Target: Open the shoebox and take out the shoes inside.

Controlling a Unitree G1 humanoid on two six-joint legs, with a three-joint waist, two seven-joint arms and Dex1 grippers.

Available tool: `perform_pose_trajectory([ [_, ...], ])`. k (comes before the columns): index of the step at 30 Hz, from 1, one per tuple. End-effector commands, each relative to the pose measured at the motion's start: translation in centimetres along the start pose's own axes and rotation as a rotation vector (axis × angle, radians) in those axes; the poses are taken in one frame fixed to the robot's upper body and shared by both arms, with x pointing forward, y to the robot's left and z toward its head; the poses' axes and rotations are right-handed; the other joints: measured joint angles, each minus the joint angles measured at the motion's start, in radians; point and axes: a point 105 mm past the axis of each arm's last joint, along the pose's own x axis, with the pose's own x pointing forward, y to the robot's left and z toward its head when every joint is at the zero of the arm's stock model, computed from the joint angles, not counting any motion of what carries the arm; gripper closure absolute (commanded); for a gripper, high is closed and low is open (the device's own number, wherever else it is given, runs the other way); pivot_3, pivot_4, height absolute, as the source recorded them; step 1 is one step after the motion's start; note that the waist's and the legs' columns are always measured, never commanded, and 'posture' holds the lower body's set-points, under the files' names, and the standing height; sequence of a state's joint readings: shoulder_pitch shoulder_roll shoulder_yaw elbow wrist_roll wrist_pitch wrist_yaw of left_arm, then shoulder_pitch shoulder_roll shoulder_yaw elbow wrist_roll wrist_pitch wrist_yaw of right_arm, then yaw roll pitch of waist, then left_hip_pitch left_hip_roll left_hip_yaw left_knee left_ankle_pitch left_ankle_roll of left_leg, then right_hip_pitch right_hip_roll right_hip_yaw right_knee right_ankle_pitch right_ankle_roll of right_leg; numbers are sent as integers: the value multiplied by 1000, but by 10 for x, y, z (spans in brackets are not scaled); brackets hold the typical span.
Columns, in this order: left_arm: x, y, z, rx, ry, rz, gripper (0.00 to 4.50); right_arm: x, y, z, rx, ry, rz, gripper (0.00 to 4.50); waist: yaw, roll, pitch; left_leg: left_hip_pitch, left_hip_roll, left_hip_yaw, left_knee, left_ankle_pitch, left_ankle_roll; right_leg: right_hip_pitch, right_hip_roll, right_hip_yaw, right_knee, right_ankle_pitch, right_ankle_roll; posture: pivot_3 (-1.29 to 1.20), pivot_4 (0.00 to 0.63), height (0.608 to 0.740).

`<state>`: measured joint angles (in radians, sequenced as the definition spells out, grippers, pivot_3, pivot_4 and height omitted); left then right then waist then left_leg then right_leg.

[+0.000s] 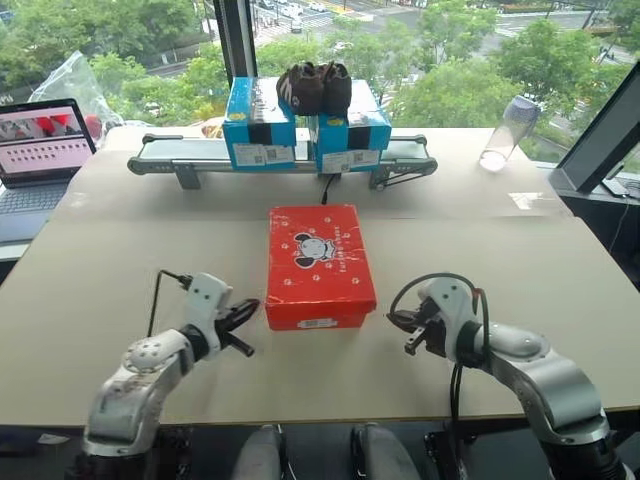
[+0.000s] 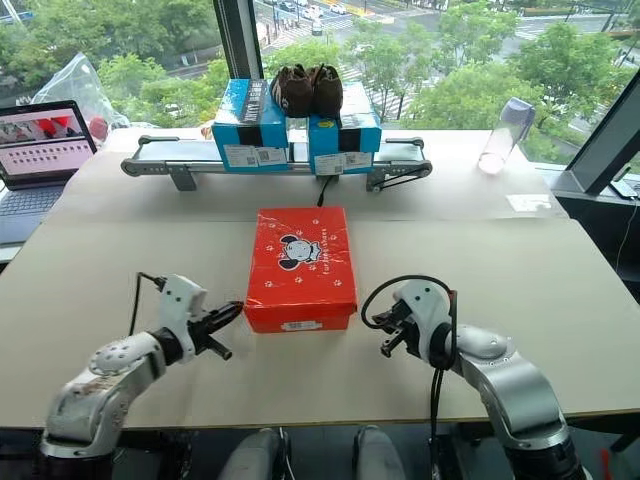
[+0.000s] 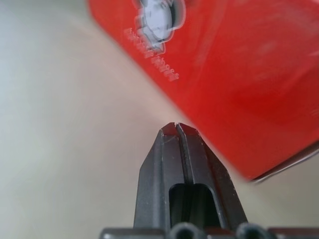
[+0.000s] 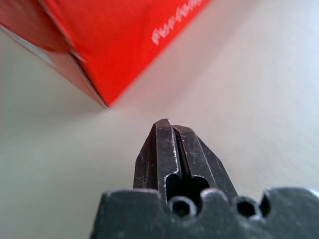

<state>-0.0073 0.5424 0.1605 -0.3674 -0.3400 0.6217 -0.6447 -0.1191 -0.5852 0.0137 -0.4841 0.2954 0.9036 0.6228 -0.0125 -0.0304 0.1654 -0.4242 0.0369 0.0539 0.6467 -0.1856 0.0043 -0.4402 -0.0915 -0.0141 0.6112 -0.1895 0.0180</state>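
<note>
The red shoebox [image 1: 318,262] lies lid-up, closed, mid-desk [image 1: 540,290]; left end effector [image 1: 246,312] and right end effector [image 1: 397,321] flank its near end, fingers together, empty.

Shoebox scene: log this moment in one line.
shoebox: lid closed | left gripper: shut, beside it | right gripper: shut, beside it

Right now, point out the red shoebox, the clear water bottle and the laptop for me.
shoebox [image 1: 318,262]: left eye view, middle of its closed lid.
water bottle [image 1: 505,133]: left eye view, middle of its clear body.
laptop [image 1: 42,141]: left eye view, on its lit screen.
</note>
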Motion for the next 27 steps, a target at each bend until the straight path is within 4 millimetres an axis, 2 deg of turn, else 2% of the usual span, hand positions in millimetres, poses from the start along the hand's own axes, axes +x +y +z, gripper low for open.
perform_pose_trajectory([
  [1, -24, 6, 16, 76, -77, -151, 4500, -14, -27, 7, -14, -43, -72, 4400, 0, 0, 0, 0, 0, 1, 0, 0, 0, 0, -1, 0, 0, 0, 0, 0, 150, 740],
  [4, -40, 15, 31, 86, -86, -203, 3765, -27, -42, 12, -22, -71, -99, 4500, 5, 0, 0, -2, -1, 2, 0, 0, 0, -1, -2, 0, -1, 0, 0, 0, 150, 740],
  [6, -44, 13, 40, 117, -85, -237, 3044, -31, -44, 13, -50, -76, -93, 4500, 9, 0, 0, -3, -1, 2, 0, 0, 1, -1, -3, 0, -2, 0, 0, 0, 150, 740],
  [10, -54, -2, 61, 161, -66, -343, 1702, -33, -44, 17, -92, -110, -72, 4500, 11, -1, 1, -3, 0, 2, -1, 1, 1, -1, -2, 0, -2, -2, 1, 0, 150, 740],
  [12, -57, -7, 69, 166, -66, -371, 843, -33, -45, 19, -98, -124, -65, 4500, 11, -1, 1, -3, 0, 2, -1, 1, 2, -1, -1, 0, -2, -2, 0, 0, 150, 740],
  [14, -64, -17, 83, 203, -48, -430, 173, -32, -42, 20, -124, -121, -21, 4500, 11, -2, 1, -3, 0, 2, -1, 1, 2, -1, -1, 0, -2, -2, 0, 0, 150, 740],
  [15, -69, -22, 91, 219, -36, -460, 29, -32, -43, 23, -141, -126, -8, 4500, 11, -2, 2, -3, 1, 2, -1, 1, 2, -1, 0, 0, -1, -2, 0, 0, 150, 740],
  [20, -85, -32, 130, 283, -32, -510, 29, -23, -38, 41, -182, -163, 97, 4500, 2, -3, 4, -1, 1, 3, -1, 1, 1, -1, 0, 1, -1, -2, 0, 0, 150, 740],
  [23, -92, -38, 146, 326, -29, -521, 29, -9, -29, 41, -222, -144, 177, 4500, 0, -4, 4, 0, 1, 3, -1, 1, 1, 0, 0, 1, 0, -2, 0, 0, 150, 740],
  [27, -95, -32, 163, 362, -25, -461, 29, 12, -11, 35, -252, -88, 306, 4500, 0, -4, 4, 0, 1, 2, -2, 3, 5, 0, 1, 1, 0, -2, -1, 0, 150, 740],
])
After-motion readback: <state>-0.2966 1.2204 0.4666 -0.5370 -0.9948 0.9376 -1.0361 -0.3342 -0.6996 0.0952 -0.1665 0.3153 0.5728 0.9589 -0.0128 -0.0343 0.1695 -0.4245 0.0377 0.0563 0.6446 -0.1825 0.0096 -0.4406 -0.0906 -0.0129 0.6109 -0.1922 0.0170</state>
